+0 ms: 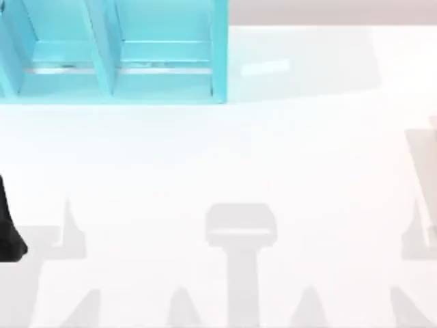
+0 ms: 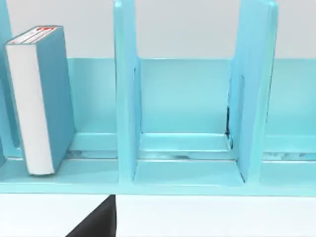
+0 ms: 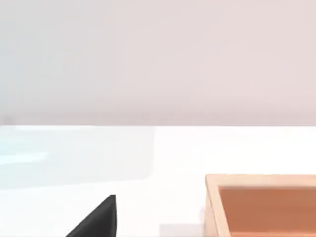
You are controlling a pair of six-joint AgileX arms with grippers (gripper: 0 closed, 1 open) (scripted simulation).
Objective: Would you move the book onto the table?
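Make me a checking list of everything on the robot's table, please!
Surface: glossy white table, mostly bare in the top view, with grey shadows near its front.
Job's things: thick teal-blue book with white page edges stands upright in a compartment of the turquoise shelf unit; not yet on the table.
Clutter: a light wooden open box sits on the table in the right wrist view.
Grippers: a black part of the left arm shows at the top view's left edge; a black finger visible on each arm in the wrist views.
Cables: nothing seen.
Surroundings: plain pale wall behind the table.
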